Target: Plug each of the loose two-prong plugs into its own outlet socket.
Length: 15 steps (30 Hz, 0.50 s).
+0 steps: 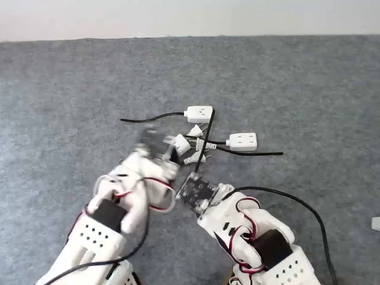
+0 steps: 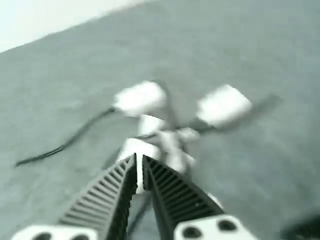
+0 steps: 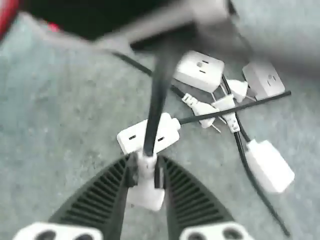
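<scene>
Centrally, the ribbed right claw (image 3: 146,162) pinches a white blocky plug (image 3: 145,194) on its black cord (image 3: 158,100), beside a rectangular socket (image 3: 131,138); the left claw (image 2: 139,165), nearly closed, hovers over the grey fuzzy tabletop (image 1: 309,77).

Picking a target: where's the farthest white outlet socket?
High view: white outlet socket lies on grey carpet at centre, just beyond the loose white plugs.

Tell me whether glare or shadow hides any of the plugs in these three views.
High view: even light, faint shadows, no glare on the far outlet socket. Left wrist view: a bright pale corner, away from the left claw. Right wrist view: a dark shape overhangs, yet the white plug in the right claw is lit.
</scene>
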Tool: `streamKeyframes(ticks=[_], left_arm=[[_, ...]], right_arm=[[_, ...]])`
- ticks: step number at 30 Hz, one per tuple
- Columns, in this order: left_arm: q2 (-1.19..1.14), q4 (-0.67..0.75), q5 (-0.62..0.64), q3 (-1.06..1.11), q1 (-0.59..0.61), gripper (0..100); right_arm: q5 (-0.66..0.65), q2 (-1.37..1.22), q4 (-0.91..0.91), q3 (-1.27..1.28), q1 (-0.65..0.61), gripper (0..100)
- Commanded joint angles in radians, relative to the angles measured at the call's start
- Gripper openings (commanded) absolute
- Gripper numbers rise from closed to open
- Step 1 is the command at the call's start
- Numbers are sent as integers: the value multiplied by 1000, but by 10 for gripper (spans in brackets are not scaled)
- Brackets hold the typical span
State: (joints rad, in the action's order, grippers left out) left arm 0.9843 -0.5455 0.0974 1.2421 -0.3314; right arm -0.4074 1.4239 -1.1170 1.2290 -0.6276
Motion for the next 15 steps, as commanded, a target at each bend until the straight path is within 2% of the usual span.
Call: streamKeyframes(ticks=[1, 4, 7, 11, 15], left_arm=[[64, 199, 135, 113, 124, 13], [126, 229, 187, 208, 170, 13], [201, 222, 218, 277, 219, 13], [310, 123, 262, 308, 279, 13], [416, -15, 276, 309, 281, 13]], right_arm=[[215, 7, 124, 9, 12, 9], [361, -1, 246, 58, 12, 12], [442, -1, 344, 103, 12, 13], [466, -2, 424, 144, 19, 13], [470, -2, 513, 178, 65, 8]])
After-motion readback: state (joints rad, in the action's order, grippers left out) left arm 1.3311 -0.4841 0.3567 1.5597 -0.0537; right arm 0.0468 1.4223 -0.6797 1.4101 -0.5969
